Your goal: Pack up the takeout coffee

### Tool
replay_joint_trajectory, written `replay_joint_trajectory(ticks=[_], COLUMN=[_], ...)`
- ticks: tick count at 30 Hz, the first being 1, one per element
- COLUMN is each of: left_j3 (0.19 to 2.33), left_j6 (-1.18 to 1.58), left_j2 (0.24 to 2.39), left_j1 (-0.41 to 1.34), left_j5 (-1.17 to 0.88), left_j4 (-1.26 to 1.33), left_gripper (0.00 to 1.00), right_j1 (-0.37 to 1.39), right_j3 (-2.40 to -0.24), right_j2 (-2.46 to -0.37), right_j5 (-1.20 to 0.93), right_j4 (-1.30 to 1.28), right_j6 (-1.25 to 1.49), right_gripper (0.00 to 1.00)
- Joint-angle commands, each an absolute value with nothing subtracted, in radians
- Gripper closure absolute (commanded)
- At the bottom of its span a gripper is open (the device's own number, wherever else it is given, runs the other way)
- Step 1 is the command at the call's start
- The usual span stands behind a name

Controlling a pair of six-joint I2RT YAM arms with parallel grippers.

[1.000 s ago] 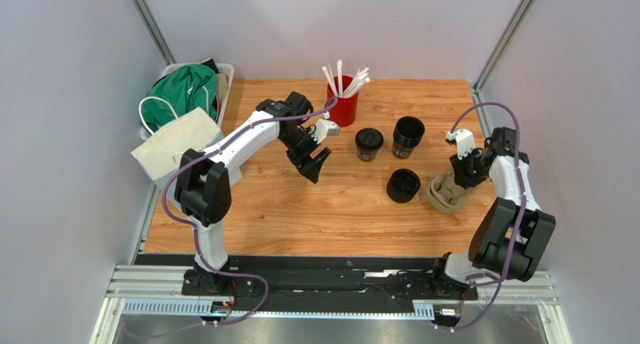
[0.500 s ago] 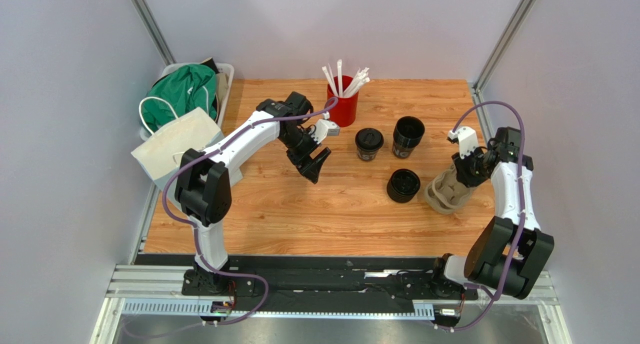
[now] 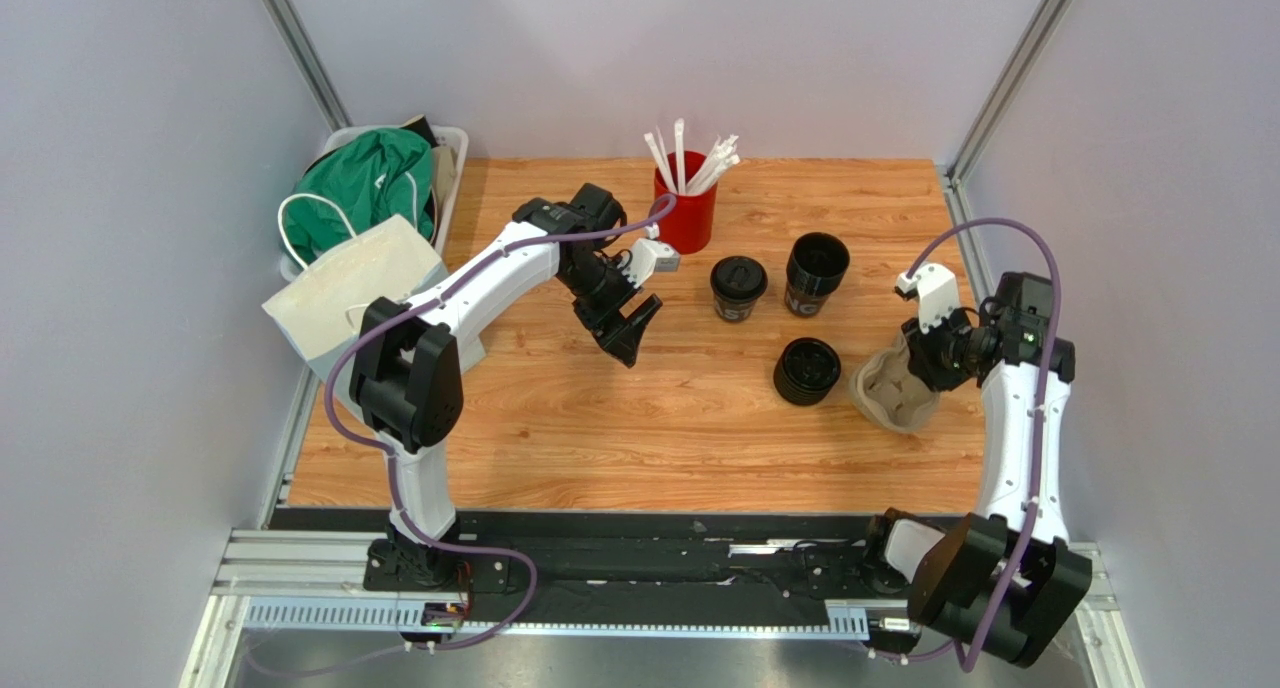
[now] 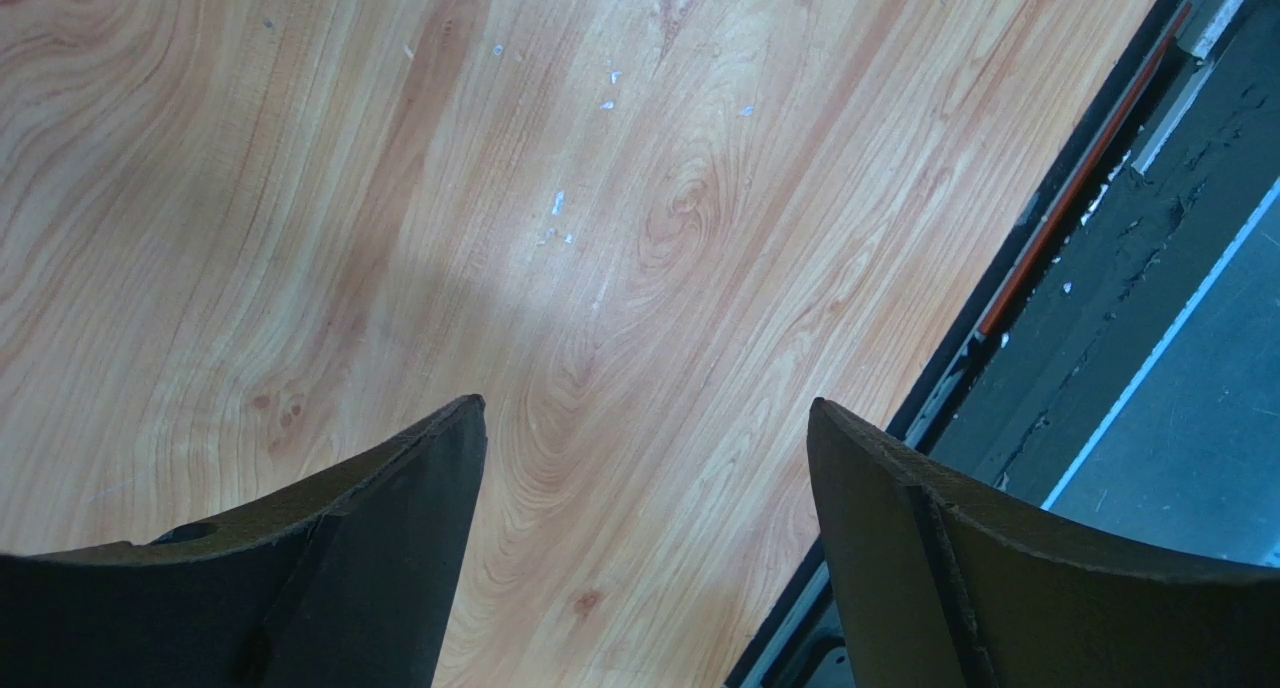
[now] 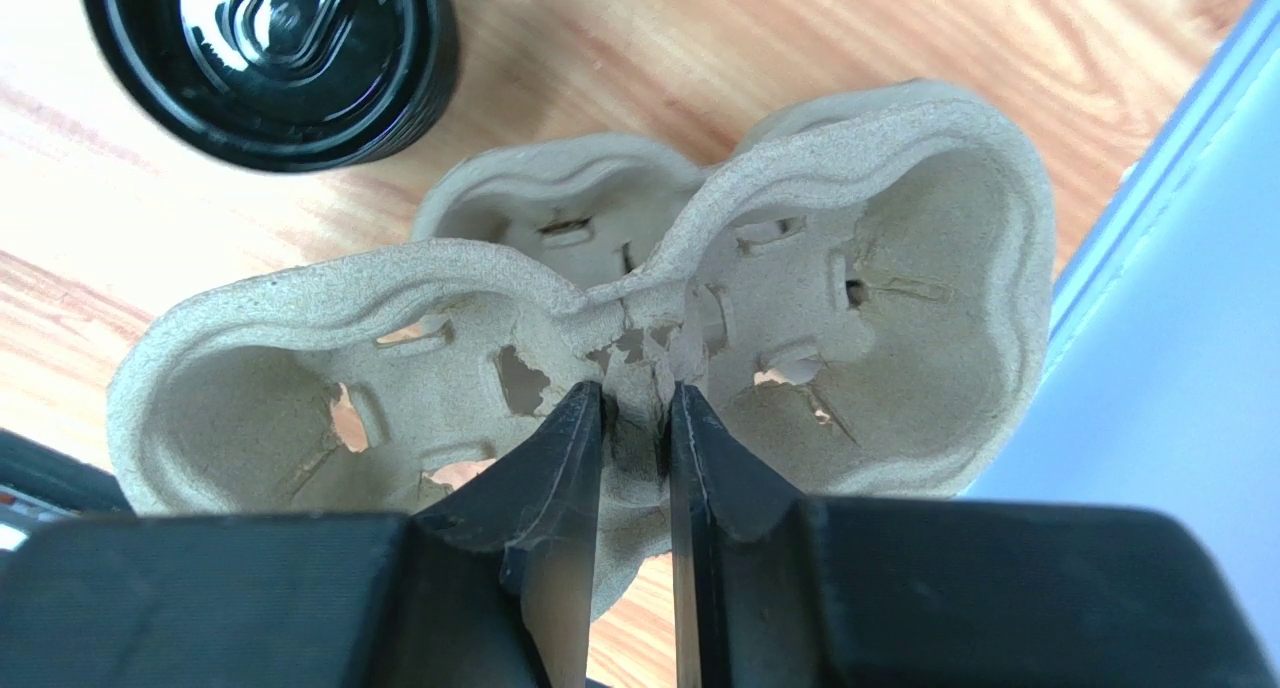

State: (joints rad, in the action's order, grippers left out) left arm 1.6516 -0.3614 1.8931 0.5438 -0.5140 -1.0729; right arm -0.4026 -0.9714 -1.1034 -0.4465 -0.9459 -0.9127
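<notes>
Three black takeout coffee cups stand right of centre on the wooden table: one [image 3: 738,286] by the red cup, one [image 3: 818,270] behind it to the right, one [image 3: 807,370] nearer. The nearest cup's lid [image 5: 271,51] also shows in the right wrist view. Right of it sits the brown pulp cup carrier [image 3: 891,396], tilted, all four slots empty. My right gripper [image 5: 639,406] is shut on the thin middle wall of the carrier [image 5: 842,253]. My left gripper [image 3: 631,330] hangs open over bare wood left of the cups, with only table between its fingers [image 4: 398,486].
A red cup of white straws [image 3: 685,216] stands at the back centre. A white paper bag [image 3: 353,291] and a bin of green cloth [image 3: 365,178] sit at the far left. The table's right edge and the wall lie just past the carrier.
The right arm has drawn back toward the near right, and the carrier in its grip has shifted slightly and tilted. The left arm and the cups have not moved.
</notes>
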Motion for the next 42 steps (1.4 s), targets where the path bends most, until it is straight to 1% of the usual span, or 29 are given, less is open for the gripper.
replay_joint_trajectory(ticks=[1, 10, 14, 17, 24, 27, 30, 42], left_j3=[1.667, 1.664, 1.663, 1.663, 1.663, 1.661, 1.664, 1.663], left_j6=[-0.364, -0.364, -0.365, -0.364, -0.364, -0.364, -0.364, -0.364], left_j2=[1.891, 1.891, 1.894, 1.893, 1.898, 1.898, 1.899, 1.901], left_j1=[0.549, 0.549, 0.549, 0.549, 0.549, 0.549, 0.549, 0.549], left_j5=[-0.514, -0.514, -0.512, -0.512, -0.511, -0.511, -0.509, -0.511], left_j4=[-1.068, -1.066, -1.065, -1.065, -1.063, -1.062, -1.063, -1.065], left_gripper=[0.13, 0.13, 0.14, 0.14, 0.14, 0.13, 0.14, 0.14], right_j1=[-0.408, -0.403, -0.403, -0.402, -0.403, -0.403, -0.402, -0.403], right_j3=[-0.911, -0.861, -0.856, -0.854, -0.859, -0.879, -0.9, -0.976], right_j2=[-1.066, -1.084, -1.104, -1.12, -1.131, -1.127, -1.137, -1.278], right_j5=[-0.477, -0.482, -0.479, -0.472, -0.469, -0.459, -0.446, -0.48], right_j4=[-0.939, -0.867, -0.838, -0.834, -0.857, -0.882, -0.899, -0.976], right_j6=[-0.899, -0.871, -0.865, -0.871, -0.914, -0.951, -0.983, -1.077], right_gripper=[0.77, 0.77, 0.75, 0.71, 0.52, 0.47, 0.45, 0.4])
